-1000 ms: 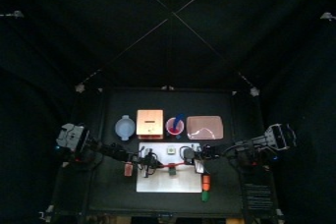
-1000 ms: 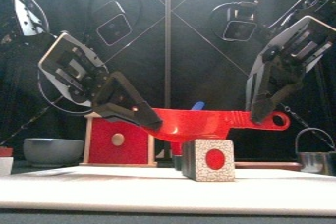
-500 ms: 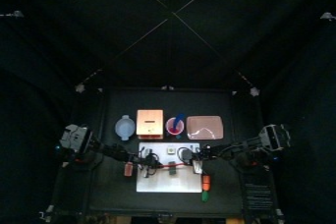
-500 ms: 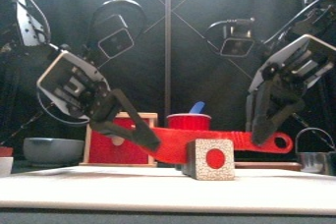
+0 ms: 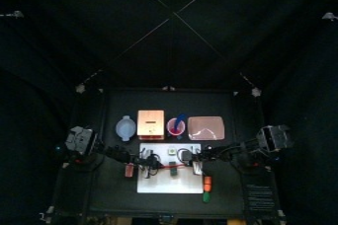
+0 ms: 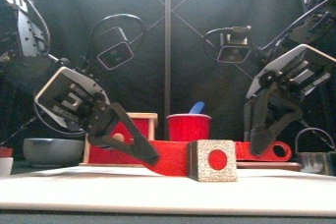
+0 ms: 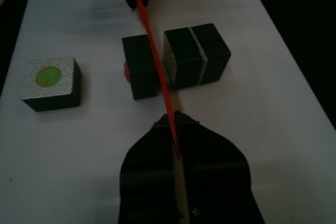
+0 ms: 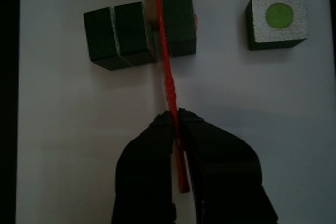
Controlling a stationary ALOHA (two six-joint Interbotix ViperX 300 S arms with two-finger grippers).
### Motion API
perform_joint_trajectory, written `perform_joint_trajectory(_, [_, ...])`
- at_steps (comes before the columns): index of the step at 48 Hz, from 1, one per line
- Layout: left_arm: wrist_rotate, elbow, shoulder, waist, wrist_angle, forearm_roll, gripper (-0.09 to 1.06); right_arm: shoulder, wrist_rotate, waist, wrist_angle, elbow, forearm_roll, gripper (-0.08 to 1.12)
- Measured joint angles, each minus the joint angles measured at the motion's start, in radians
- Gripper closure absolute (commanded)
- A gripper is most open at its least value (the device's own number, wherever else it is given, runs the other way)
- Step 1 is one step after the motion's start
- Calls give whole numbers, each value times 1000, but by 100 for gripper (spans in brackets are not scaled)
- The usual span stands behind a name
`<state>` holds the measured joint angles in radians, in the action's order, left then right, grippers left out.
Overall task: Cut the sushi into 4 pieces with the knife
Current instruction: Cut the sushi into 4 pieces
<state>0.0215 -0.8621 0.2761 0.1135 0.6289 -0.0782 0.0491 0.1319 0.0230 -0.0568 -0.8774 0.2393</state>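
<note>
Standing behind the sushi (image 6: 213, 160) are box (image 5: 152, 124), cup (image 6: 190, 127), bowl (image 6: 53, 150).

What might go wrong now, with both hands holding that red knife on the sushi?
1. The left hand and the right hand each pinch only one end of the thin red knife. Uneven pushing might twist it loose.
2. Nothing holds the sushi roll, so it may slide on the white board.
</note>
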Motion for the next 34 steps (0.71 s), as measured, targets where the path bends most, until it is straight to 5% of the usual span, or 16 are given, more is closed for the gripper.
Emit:
perform_joint_trajectory(7, [5, -2, -21, -51, -5, 46, 73, 11, 2, -38, -12, 0, -20, 91])
perform_joint_trajectory(15, [5, -6, -58, -55, -6, 78, 73, 48, 0, -44, -72, 17, -17, 91])
perform_joint_trajectory(26, [5, -31, -196, -2, -37, 126, 73, 149, -6, 29, -193, 57, -6, 91])
perform_joint_trajectory(34, [2, -18, -207, 54, -94, 130, 73, 149, -5, 69, -192, 61, 32, 91])
